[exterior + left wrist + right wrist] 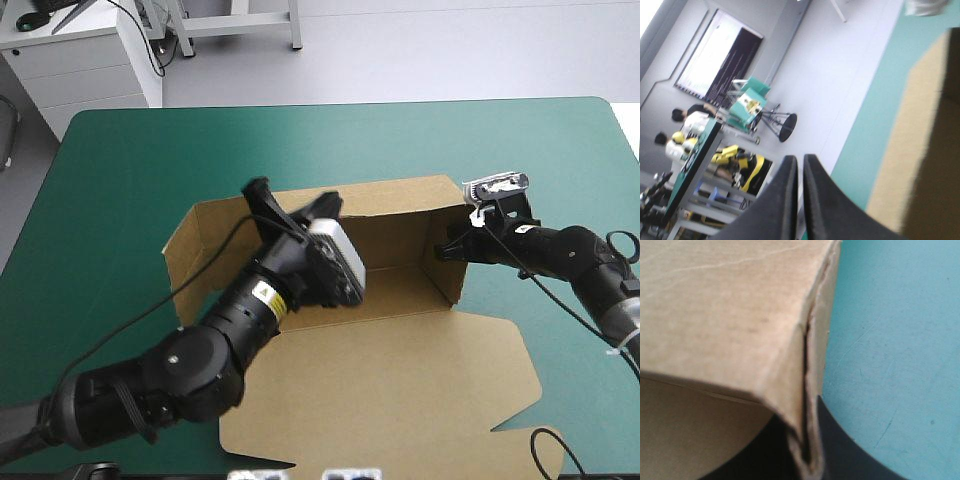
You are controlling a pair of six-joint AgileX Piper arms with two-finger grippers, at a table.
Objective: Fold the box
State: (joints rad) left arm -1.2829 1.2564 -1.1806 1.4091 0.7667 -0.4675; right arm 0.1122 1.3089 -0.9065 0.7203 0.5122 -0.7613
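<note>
The brown box (400, 330) stands mid-table as an open tray, with its back and end walls raised and its lid flat toward the front. My left gripper (262, 190) pokes up above the left part of the back wall. In the left wrist view it (800, 162) is shut on nothing, with the box (930, 125) beside it. My right gripper (447, 247) is at the right end wall. In the right wrist view it (807, 440) is shut on that doubled wall of the box (730, 315).
The teal-green cover (150, 160) spreads wide behind and to the left of the box. The flat lid reaches close to the table's front edge. My left arm lies across the box's left end.
</note>
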